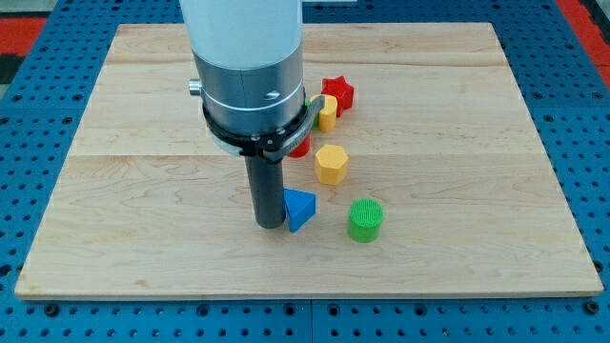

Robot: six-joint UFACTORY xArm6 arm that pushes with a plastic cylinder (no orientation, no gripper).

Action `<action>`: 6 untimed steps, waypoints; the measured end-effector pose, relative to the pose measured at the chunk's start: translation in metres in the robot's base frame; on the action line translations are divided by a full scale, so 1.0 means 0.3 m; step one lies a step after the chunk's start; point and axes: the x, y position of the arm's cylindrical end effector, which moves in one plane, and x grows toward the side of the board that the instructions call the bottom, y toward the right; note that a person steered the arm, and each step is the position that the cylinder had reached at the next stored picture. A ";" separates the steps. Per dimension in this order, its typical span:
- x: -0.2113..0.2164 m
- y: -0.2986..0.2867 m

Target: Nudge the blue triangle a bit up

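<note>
One board (pixel 143 238) carries it all: my tip (pixel 268 225), a bare rod with nothing to clamp, touches the blue triangle (pixel 298 208) on its left; you should swing beneath the triangle, then push gently upward, short of the yellow hexagon (pixel 331 164) above it

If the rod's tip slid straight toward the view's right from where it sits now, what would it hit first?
My tip sits right against the left side of the blue triangle, so that block comes first; contact looks already made or nearly so. Farther right lies the green cylinder, slightly lower in view, which might be missed.
</note>
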 end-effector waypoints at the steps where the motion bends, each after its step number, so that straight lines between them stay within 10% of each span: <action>1: 0.048 -0.015; 6: -0.057 0.053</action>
